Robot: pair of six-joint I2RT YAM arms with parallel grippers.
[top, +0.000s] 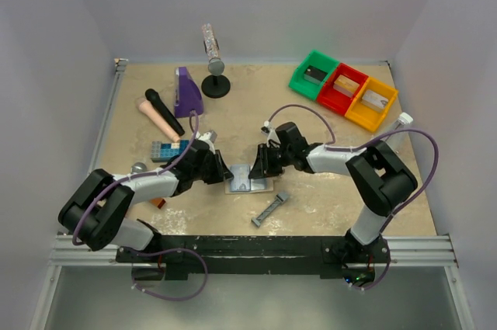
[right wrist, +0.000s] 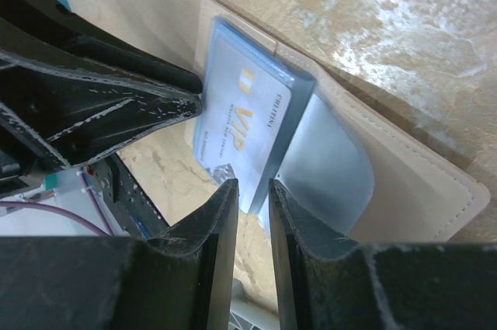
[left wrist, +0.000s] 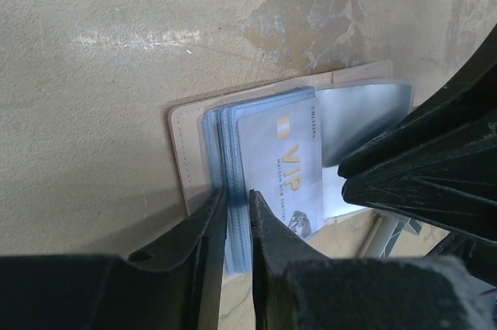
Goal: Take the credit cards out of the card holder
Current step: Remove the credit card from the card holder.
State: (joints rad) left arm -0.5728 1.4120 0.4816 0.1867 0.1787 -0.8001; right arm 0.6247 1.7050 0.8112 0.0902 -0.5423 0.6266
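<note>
Nearest, the left gripper [left wrist: 237, 194] is clamping the card holder's [left wrist: 186, 144] sleeves; the right gripper [right wrist: 251, 187] is straddling a card [right wrist: 241, 112], jaws apart.

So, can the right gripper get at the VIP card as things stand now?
Probably yes. The right gripper straddles one edge of the VIP card, jaws slightly apart, nothing between; the left gripper pinches the card holder opposite.

Mottled beige tabletop [top: 326, 202], plain pale grey walls [top: 256, 4] on three sides, metal rail [top: 423, 248] along near edge
</note>
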